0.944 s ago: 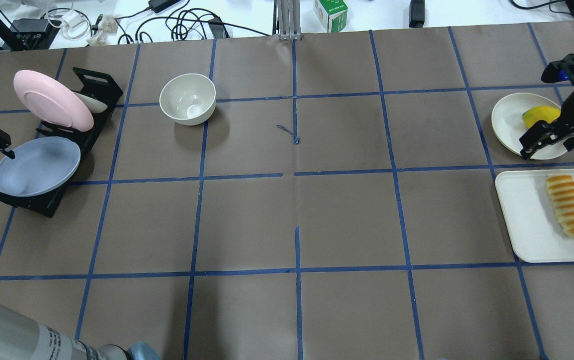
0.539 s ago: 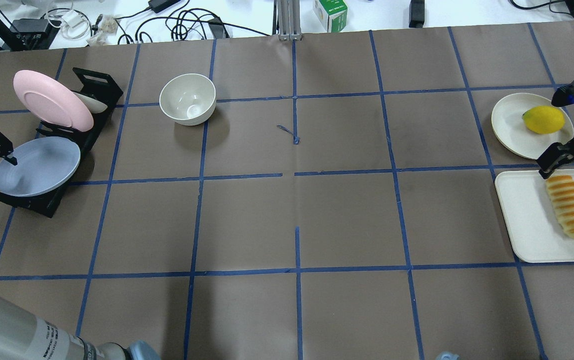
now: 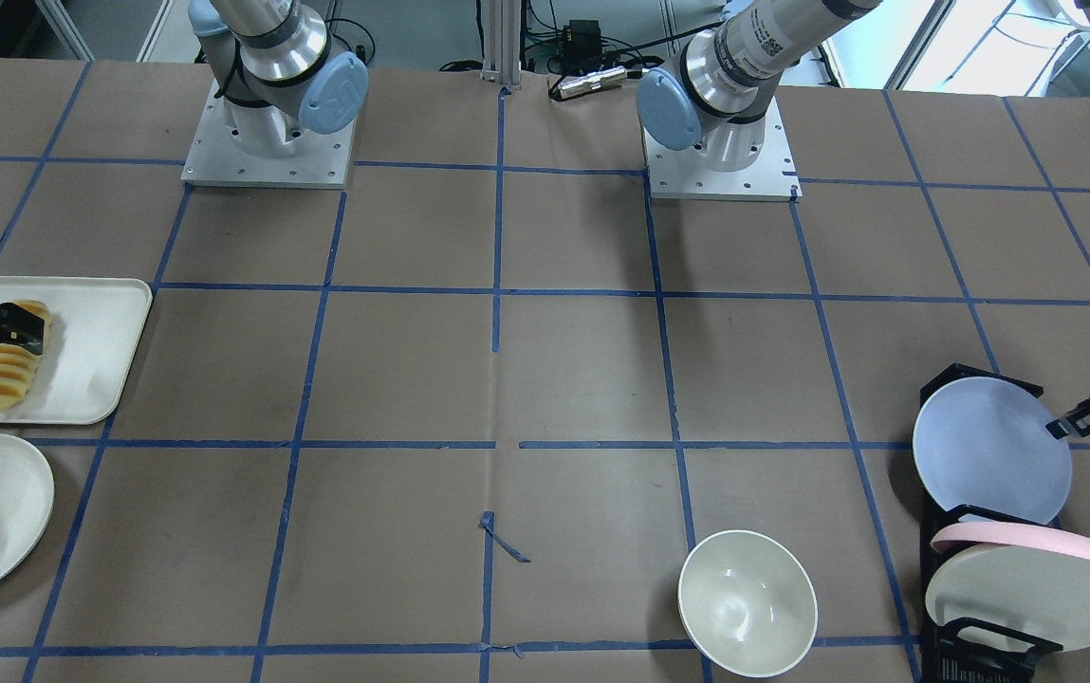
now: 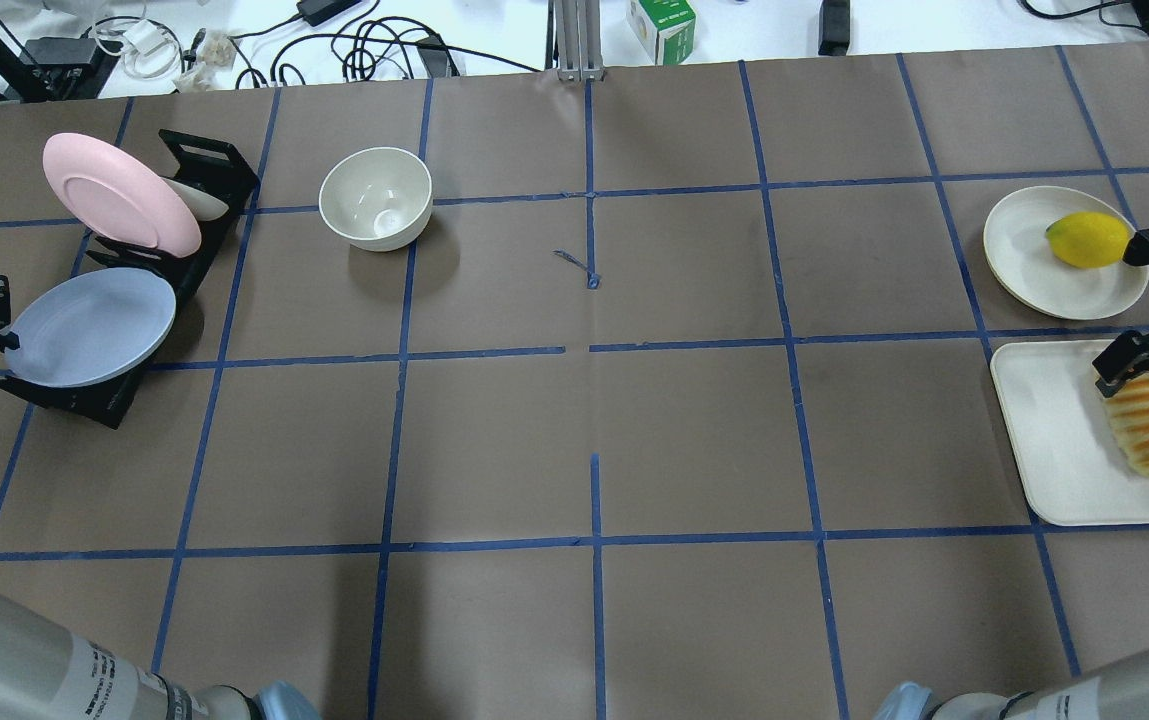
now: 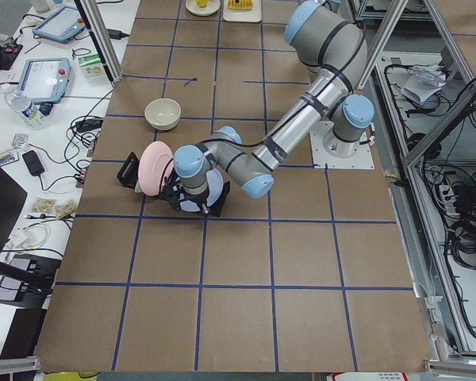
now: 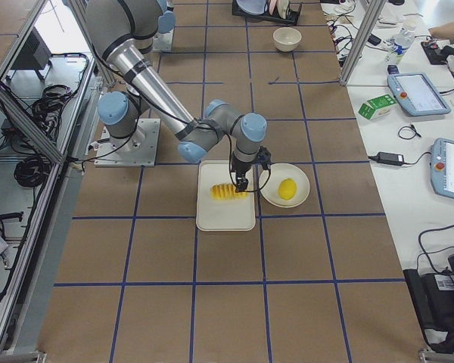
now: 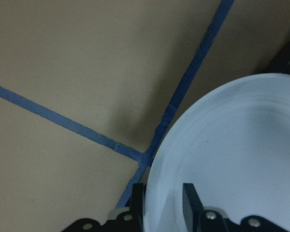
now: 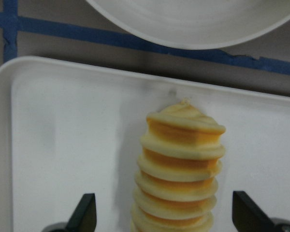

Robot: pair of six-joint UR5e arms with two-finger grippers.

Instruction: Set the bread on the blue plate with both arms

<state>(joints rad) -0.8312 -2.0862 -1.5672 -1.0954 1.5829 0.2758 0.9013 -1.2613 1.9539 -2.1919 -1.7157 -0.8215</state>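
While the right tool [image 8: 165, 215] hangs over the white rectangular tray [image 4: 1044, 440] at the right edge of the overhead view, its jaws stand wide apart. One finger [image 8: 86, 212] sits on each side of the bread and neither touches it.

The long ridged loaf of bread [image 8: 179, 179], orange on top and pale yellow on the sides, lies flat on the tray. Its length runs up and down the frame in the overhead view.

Left tool [image 7: 163, 195]: at the left edge of the overhead view, jaws drawn close together and clamped on the rim of the round pale lavender-blue plate [image 4: 89, 328]. One finger [image 7: 189, 203] is on the plate's inner face and the other is outside the rim.

The blue plate leans tilted in the lower-left end of the black plate rack [image 4: 64, 395], on the opposite side of the frame from the bread.

Other items on the brown, blue-taped tabletop [image 4: 494, 440]:
- Round pink plate [image 4: 119, 195], tilted in the same rack, just above the blue plate in the overhead frame.
- Deep off-white bowl [image 4: 375, 197], upright, upper left of centre.
- Round cream plate [image 4: 1024, 250], just above the tray at upper right, with a small yellow fruit [image 4: 1087, 239] on it.
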